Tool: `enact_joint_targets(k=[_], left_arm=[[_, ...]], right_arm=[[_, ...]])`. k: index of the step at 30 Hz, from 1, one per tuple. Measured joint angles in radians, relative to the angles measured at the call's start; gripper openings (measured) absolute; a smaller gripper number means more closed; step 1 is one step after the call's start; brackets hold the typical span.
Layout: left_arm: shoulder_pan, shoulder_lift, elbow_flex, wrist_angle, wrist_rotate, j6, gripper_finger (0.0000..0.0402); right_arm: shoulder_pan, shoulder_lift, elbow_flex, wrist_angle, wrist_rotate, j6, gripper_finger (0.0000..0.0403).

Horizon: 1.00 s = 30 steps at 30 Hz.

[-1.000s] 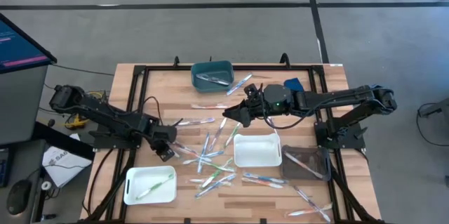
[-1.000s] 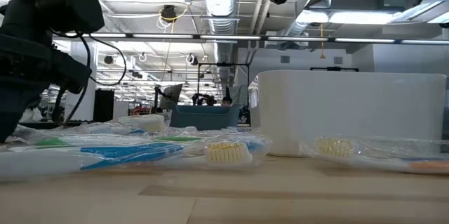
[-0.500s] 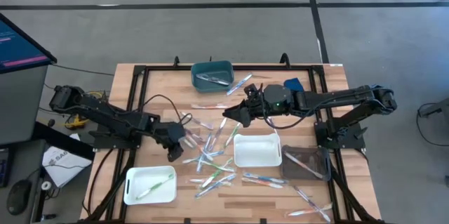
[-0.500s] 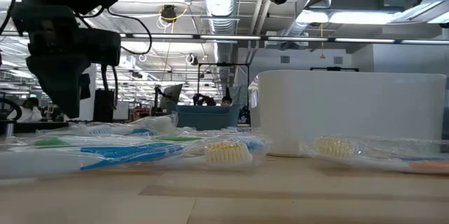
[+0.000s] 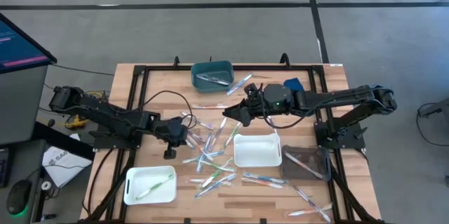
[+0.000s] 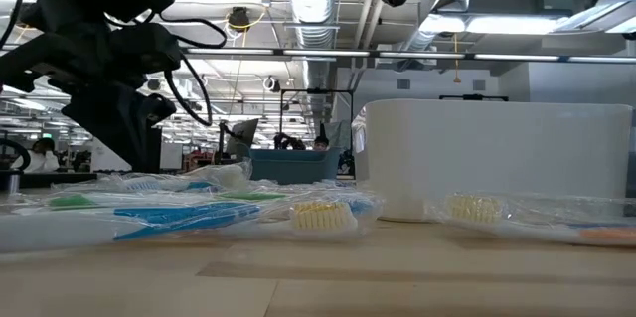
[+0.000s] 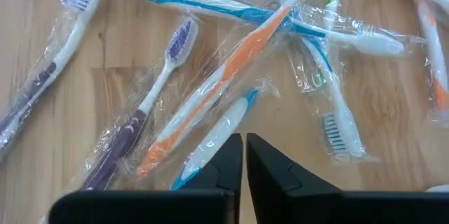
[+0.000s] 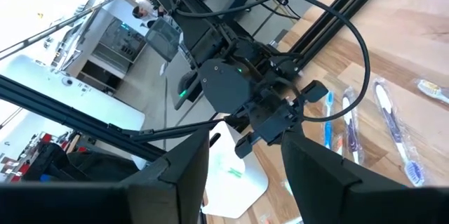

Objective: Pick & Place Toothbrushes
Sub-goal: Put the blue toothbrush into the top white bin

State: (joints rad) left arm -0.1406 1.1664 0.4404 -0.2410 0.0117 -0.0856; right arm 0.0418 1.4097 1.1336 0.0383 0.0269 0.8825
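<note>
Toothbrushes: the toothbrushes [image 5: 210, 155] lay scattered, most in clear wrappers, across the middle of the tabletop [image 5: 330, 83]. One green brush [image 5: 158, 180] already sat in the near white tray [image 5: 129, 190], and a few more lay in the teal tray [image 5: 212, 64].

Nearest brush: in the left wrist view a blue-and-white wrapped brush [image 7: 214, 138] lay just beside the fingertips, with an orange brush [image 7: 235, 87] crossing right next to it.

Left claw: your left claw [image 5: 185, 139] had its fingers pressed together with nothing between them. It was empty and poised low over the left edge of the pile.

What changed: a second ago that claw sat lower, off the corner of the pile, on the side of the near white tray. It had since swung across and was now above the tangled brushes. The pile itself had shifted a little at its left edge.

What that meant: I'd judge you were between picks, lining up on the next brush. The fingers would have to part before they could take anything.

Right claw: the right claw [image 5: 232, 114] had not moved. It hung at the far edge of the pile, fingers apart and empty.

Watch point: the wrappers overlapped, so lifting the blue-and-white brush could well have dragged the orange one along.
</note>
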Motion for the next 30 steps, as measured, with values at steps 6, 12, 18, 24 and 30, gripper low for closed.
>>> enact_joint_targets(k=[6,12,18,24,30], left_arm=[[0.000,0.005,-0.001,0.006,-0.027,0.082,0.0076],[0.015,0.051,-0.024,0.014,-0.029,0.101,0.0131],[0.015,0.060,-0.027,0.020,-0.070,0.136,0.0147],[0.029,0.072,-0.027,0.020,-0.089,0.158,0.0147],[0.048,0.142,-0.023,0.011,-0.048,0.156,0.0144]], right_arm=[[0.000,0.000,0.000,0.000,0.000,-0.002,0.0172],[0.000,0.000,0.000,-0.004,0.000,-0.002,0.0172],[0.000,0.000,0.000,-0.005,0.000,-0.002,0.0172],[0.001,0.000,0.000,-0.005,0.000,-0.001,0.0172],[0.001,0.000,0.000,-0.008,0.000,-0.001,0.0173]])
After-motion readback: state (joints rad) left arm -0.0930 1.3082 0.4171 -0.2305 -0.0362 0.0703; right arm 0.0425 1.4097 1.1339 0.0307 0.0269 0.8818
